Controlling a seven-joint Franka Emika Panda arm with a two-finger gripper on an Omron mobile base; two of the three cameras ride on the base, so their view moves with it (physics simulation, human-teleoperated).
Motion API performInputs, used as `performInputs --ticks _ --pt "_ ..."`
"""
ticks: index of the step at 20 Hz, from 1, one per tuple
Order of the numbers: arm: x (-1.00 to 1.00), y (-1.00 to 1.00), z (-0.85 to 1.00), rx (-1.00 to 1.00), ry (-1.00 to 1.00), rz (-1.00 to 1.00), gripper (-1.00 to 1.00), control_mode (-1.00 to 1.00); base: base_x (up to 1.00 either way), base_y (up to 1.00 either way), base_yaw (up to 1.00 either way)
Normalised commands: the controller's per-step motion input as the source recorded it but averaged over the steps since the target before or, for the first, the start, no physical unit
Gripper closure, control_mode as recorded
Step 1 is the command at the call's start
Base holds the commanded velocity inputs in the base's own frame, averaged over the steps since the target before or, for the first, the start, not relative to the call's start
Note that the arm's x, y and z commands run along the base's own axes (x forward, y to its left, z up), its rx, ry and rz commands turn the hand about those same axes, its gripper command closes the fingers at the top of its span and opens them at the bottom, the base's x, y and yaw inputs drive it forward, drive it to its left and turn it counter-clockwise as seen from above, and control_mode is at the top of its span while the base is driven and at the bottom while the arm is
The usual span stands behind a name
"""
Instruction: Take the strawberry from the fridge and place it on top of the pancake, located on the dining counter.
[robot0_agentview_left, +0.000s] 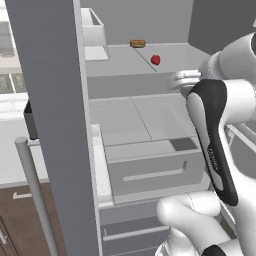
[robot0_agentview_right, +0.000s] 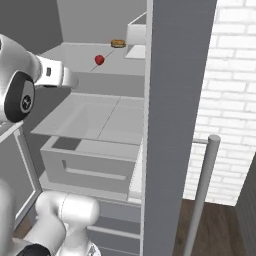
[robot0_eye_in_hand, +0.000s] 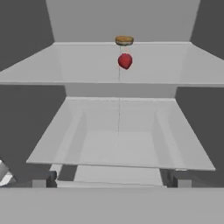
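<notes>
The grey fridge (robot0_agentview_left: 55, 125) stands open in front of me. On its upper pale shelf (robot0_eye_in_hand: 78, 65) lies the strawberry (robot0_agentview_left: 155, 60) (robot0_agentview_right: 99, 60) (robot0_eye_in_hand: 125, 61), small, red and untouched. My gripper (robot0_agentview_left: 176, 80) (robot0_agentview_right: 73, 80) (robot0_eye_in_hand: 111, 180) hovers just outside the front edge of that shelf, at about shelf height and short of the fruit. It is open, with its dark fingertips (robot0_eye_in_hand: 43, 179) wide apart and nothing between them. The pancake is at the back of that shelf, behind the strawberry; the dining counter is out of view.
A flat round brown food item (robot0_agentview_left: 137, 43) (robot0_eye_in_hand: 124, 40) sits behind the strawberry at the back of the shelf. Below are a second shelf (robot0_eye_in_hand: 118, 131) and drawers (robot0_agentview_left: 150, 170). The open doors (robot0_agentview_right: 175, 100), with bar handles (robot0_agentview_right: 202, 195), flank the arm; a brick wall (robot0_agentview_right: 235, 75) is on the right.
</notes>
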Motion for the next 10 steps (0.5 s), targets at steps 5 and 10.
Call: performInputs --ticks 5,10 --pt "0.58 -0.14 0.29 0.01 -0.01 0.0 -1.0 -1.0 0.0 0.0 0.0" --pt "0.55 -0.05 0.06 0.0 -0.05 0.0 -1.0 -1.0 0.0 0.0 0.0"
